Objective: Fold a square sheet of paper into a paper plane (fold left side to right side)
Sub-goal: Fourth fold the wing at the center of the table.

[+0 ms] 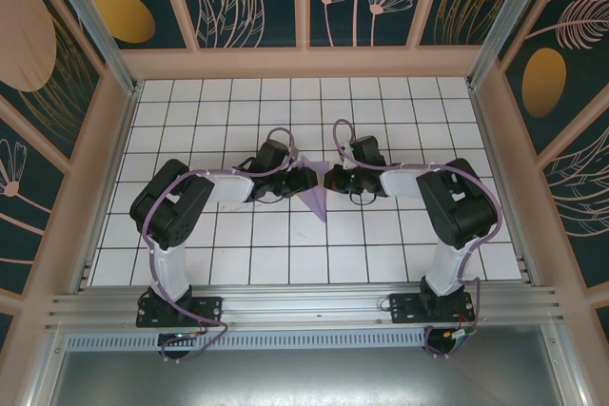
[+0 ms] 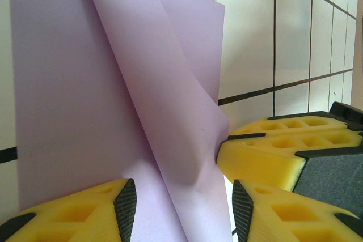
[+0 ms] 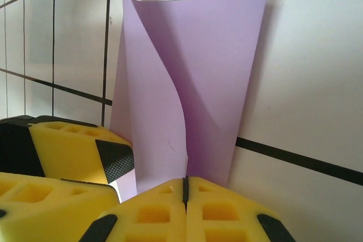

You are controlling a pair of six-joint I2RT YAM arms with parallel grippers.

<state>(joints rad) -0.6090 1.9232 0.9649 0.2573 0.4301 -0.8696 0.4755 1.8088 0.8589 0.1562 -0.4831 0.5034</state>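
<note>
The square sheet of paper, lavender, lies mid-table folded into a slim pointed paper plane (image 1: 315, 202) with its tip toward the near edge. In the left wrist view one flap (image 2: 170, 83) rises off the flat layer. My left gripper (image 1: 306, 181) comes from the left. Its jaws (image 2: 181, 202) are open, astride the paper, with the creased flap between the pads. My right gripper (image 1: 330, 181) faces it from the right and is shut (image 3: 184, 188) on the raised flap's lower edge (image 3: 159, 117). Its yellow fingers (image 2: 266, 154) touch the paper's right edge.
The white grid tabletop (image 1: 238, 102) is boxed in by wooden-framed patterned walls (image 1: 100, 140) at the left, right and back. An aluminium rail (image 1: 304, 306) runs along the near edge by both arm bases. The two arms' elbows (image 1: 171, 202) stand either side of the paper.
</note>
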